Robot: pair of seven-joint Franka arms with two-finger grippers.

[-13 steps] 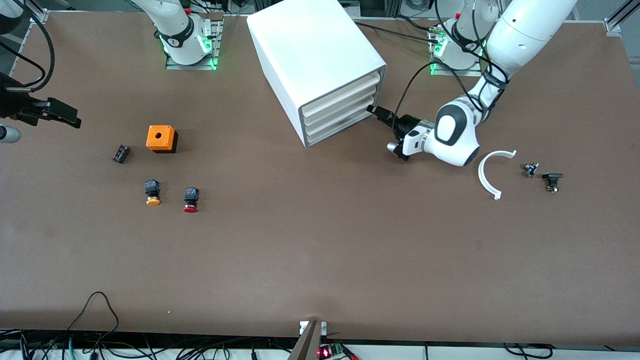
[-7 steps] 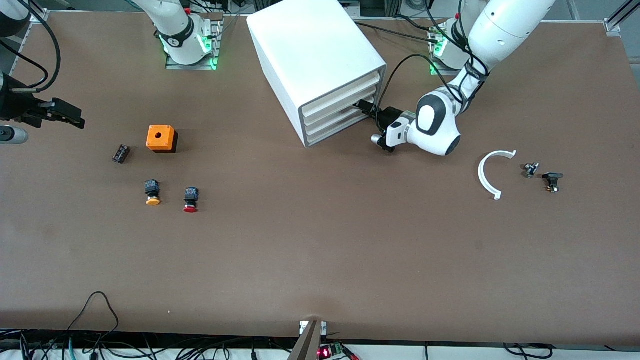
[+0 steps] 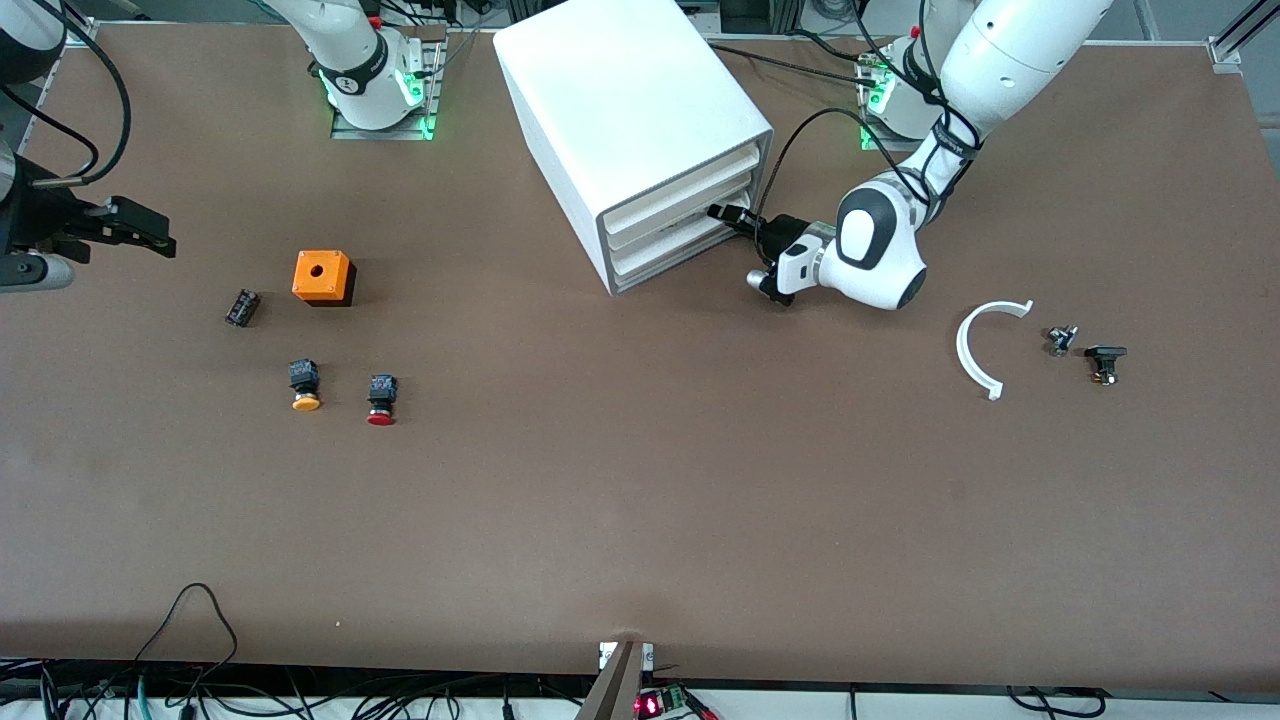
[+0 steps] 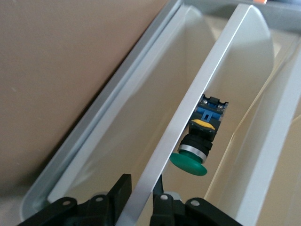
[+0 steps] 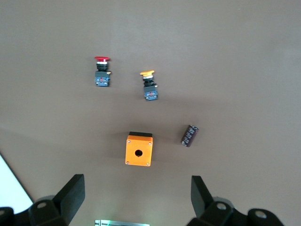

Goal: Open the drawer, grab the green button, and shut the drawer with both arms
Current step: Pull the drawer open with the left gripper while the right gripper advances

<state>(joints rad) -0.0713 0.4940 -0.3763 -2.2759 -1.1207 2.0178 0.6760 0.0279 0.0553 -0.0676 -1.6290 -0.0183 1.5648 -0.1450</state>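
Note:
My left gripper (image 3: 722,213) is at the front of the white cabinet (image 3: 630,90), low on its stack of drawers. In the left wrist view its fingers (image 4: 123,186) stand on either side of the white top lip of the drawer (image 4: 211,70), closed to about the lip's width. The green-capped button (image 4: 195,150) lies on its side inside that drawer, just past the lip. In the front view the button is hidden and the lowest drawer front (image 3: 665,262) looks nearly flush. My right gripper (image 3: 140,235) is open and empty, waiting over the right arm's end of the table; it also shows in its own wrist view (image 5: 137,188).
An orange box (image 3: 322,276), a small black part (image 3: 241,306), a yellow-orange-capped button (image 3: 305,385) and a red-capped button (image 3: 381,398) lie toward the right arm's end. A white curved piece (image 3: 975,350) and two small dark parts (image 3: 1085,350) lie toward the left arm's end.
My left gripper moved from beside the cabinet in to the drawer fronts and now straddles the drawer's lip. My right gripper drifted slightly toward the middle of the table.

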